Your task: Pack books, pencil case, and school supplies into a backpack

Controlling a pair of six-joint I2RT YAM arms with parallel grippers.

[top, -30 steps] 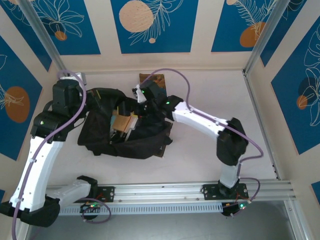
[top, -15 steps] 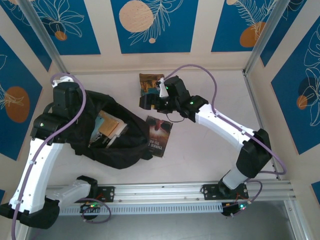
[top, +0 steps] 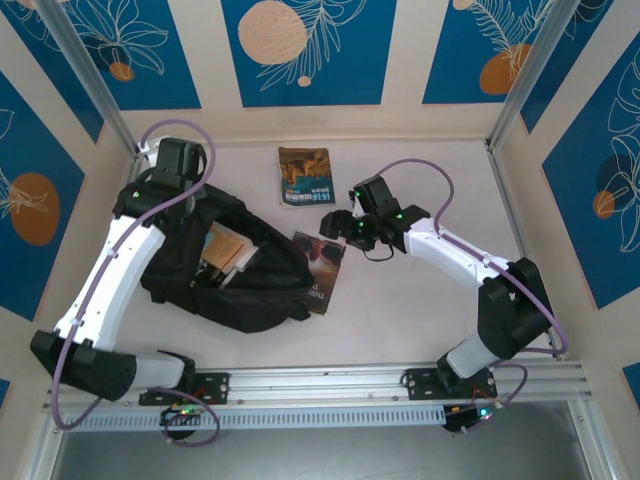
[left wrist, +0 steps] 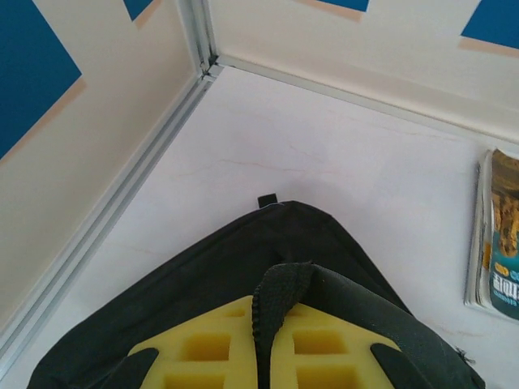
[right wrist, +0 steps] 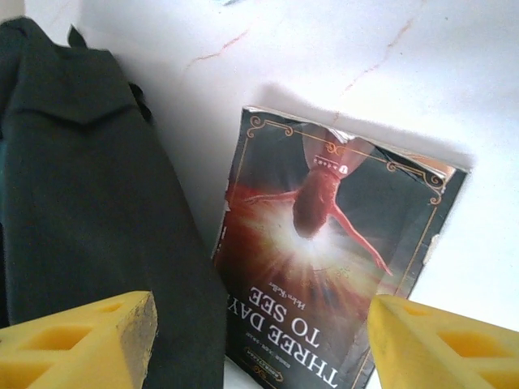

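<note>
The backpack (top: 240, 290) lies open on the surface (top: 420, 300), books (top: 228, 252) inside. The dark book (top: 318, 262) touches its right side, below the spread, empty right end effector (right wrist: 259, 312). The left end effector (left wrist: 266, 348) pinches the backpack's top fabric. Farthest lies the blue-and-orange book (top: 304, 177).

top: overhead, whole table (top: 420, 290) | left wrist: close on backpack (left wrist: 243, 259) | right wrist: close over book (right wrist: 324, 267), backpack shared

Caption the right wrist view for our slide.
Open right gripper hovers above the dark paperback lying beside the black backpack.
</note>
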